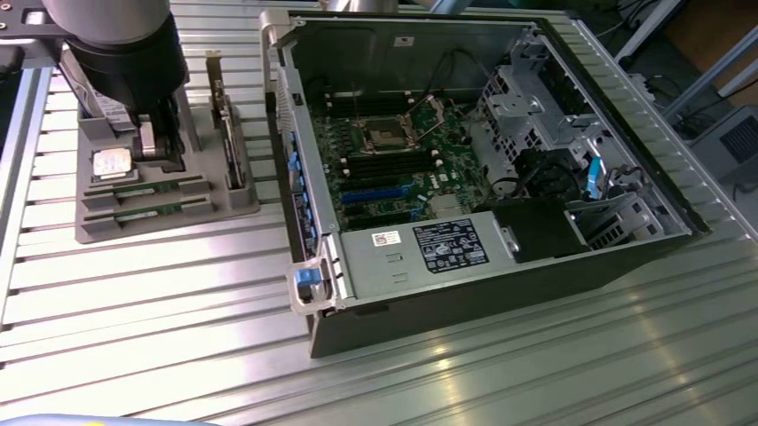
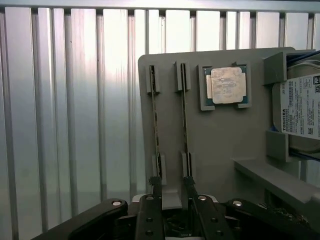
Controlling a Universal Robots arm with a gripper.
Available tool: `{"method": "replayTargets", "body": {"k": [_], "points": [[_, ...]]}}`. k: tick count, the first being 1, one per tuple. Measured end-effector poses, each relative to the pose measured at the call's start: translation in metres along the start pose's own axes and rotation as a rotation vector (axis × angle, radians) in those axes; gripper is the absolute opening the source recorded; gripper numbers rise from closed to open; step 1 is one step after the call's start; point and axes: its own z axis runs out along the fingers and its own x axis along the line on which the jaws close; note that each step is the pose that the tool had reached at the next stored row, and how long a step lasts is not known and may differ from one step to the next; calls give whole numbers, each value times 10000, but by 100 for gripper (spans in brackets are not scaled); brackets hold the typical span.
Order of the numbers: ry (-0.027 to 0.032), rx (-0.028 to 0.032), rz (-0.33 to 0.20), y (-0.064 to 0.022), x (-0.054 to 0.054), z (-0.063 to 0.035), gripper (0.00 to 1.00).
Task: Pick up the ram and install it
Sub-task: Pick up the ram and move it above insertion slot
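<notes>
Two green ram sticks (image 1: 148, 190) stand on edge in slots of a grey parts tray (image 1: 177, 226) at the exterior view's left. In the wrist view the ram sticks (image 2: 155, 125) show as two thin parallel edges running down the tray (image 2: 220, 145). My gripper (image 1: 160, 158) hangs just above the tray's slots, open, with nothing between its fingers (image 2: 155, 186). Its two fingertips sit near the ends of the two sticks, and I cannot tell whether they touch. The open computer case (image 1: 474, 151) lies at the exterior view's right, with its motherboard and black memory slots (image 1: 382, 165) exposed.
The tray also holds a silver processor (image 2: 228, 85), a hard drive (image 2: 304, 112) and a dark expansion card (image 1: 225, 133) standing upright. The case's power supply (image 1: 432, 248) and drive cage (image 1: 533, 89) rise above the motherboard. Everything rests on a ribbed aluminium table (image 1: 177, 337).
</notes>
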Motion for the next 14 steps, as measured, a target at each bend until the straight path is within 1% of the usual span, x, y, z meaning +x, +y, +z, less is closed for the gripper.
{"method": "replayTargets", "body": {"k": [6, 11, 14], "points": [[0, -1, -1, 70, 59, 31, 30], [0, 0, -9, 70, 129, 108, 30], [0, -1, -9, 70, 147, 153, 30]]}}
